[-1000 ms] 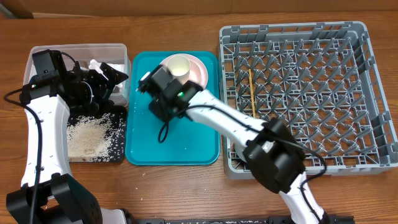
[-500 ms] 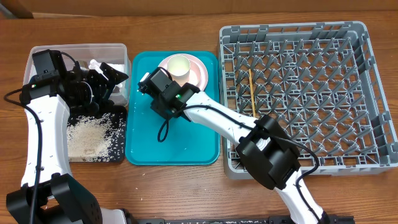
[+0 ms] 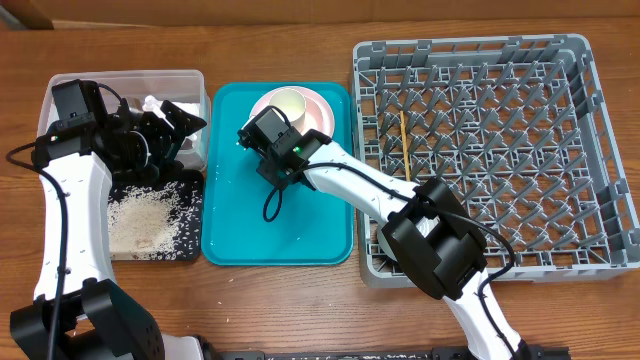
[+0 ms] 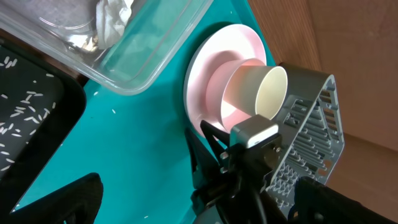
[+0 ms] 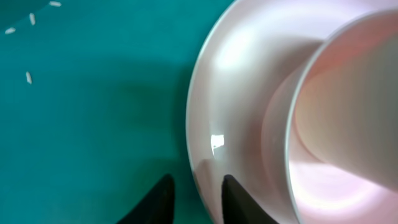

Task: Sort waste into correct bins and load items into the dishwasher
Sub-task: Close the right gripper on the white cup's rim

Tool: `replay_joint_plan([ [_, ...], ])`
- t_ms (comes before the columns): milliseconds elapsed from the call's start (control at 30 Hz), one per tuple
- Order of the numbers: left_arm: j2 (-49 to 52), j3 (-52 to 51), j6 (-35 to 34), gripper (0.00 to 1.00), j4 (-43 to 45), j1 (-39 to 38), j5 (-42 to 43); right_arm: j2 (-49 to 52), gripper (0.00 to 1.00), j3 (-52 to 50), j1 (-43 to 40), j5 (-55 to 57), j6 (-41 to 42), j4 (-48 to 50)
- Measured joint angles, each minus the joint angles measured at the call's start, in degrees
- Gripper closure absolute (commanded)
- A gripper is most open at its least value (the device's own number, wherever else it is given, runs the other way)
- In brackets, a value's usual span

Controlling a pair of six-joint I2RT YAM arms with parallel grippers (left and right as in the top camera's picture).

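Shows the pale pink plate [image 5: 242, 93] at the far end of the teal tray [image 3: 300, 220], cream cup [image 3: 288, 103] upright in a pink bowl on it, apart from the grey dish rack [image 3: 600, 160]. Sets the right gripper [image 5: 196, 198] astride the plate's rim, jaws narrowed, probably for an edge lift; cannot tell whether pinching. Holds the left gripper [image 3: 185, 135] spread wide above the clear tub [image 3: 130, 73], out of the way.

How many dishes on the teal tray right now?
3: pink plate at the teal tray's far end, pink bowl on it, cream cup standing in the bowl; others may hide under the right arm.
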Motion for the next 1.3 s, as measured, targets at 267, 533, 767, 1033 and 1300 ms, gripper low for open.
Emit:
replay_joint_plan([
  [267, 0.0, 0.0, 0.0, 0.0, 0.0, 0.0, 0.0, 0.0, 0.79, 0.0, 0.0, -0.7, 0.2, -1.2],
  [533, 0.0, 0.0, 0.0, 0.0, 0.0, 0.0, 0.0, 0.0, 0.83, 0.0, 0.0, -0.9, 0.2, -2.4],
  [767, 0.0, 0.0, 0.0, 0.0, 0.0, 0.0, 0.0, 0.0, 0.82, 0.0, 0.0, -0.9, 0.2, -3.8],
  [1033, 0.0, 0.0, 0.0, 0.0, 0.0, 0.0, 0.0, 0.0, 0.77, 0.0, 2.2, -2.7, 1.1, -11.4],
  [1300, 0.0, 0.0, 0.0, 0.0, 0.0, 0.0, 0.0, 0.0, 0.76, 0.6, 4.6, -5.2, 4.0, -18.9],
])
